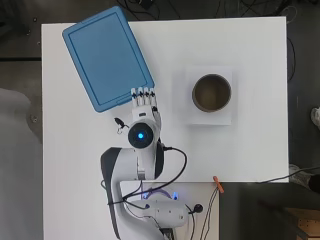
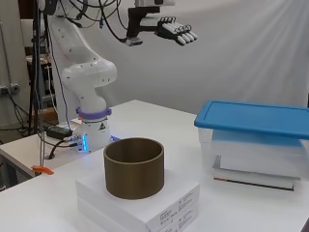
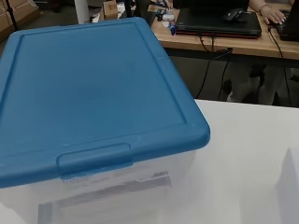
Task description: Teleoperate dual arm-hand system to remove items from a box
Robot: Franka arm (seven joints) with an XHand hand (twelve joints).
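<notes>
A clear plastic box with a blue lid (image 1: pixel 107 57) stands at the table's far left, lid on; the side view shows it at the right (image 2: pixel 256 118), with flat white items dimly visible through its wall. The wrist view looks down on the blue lid (image 3: pixel 88 88) and its front latch tab. My hand (image 1: pixel 144 104) hangs high above the table just short of the box's near corner, fingers straight and together, holding nothing; in the side view the hand (image 2: pixel 175 28) is well above everything.
A brown open cylinder (image 1: pixel 212 92) stands on a flat white box (image 1: pixel 207 118) right of centre, also seen in the side view as the cylinder (image 2: pixel 134 167). An orange clamp (image 1: pixel 218 184) sits at the table's near edge. Cables trail by the arm's base.
</notes>
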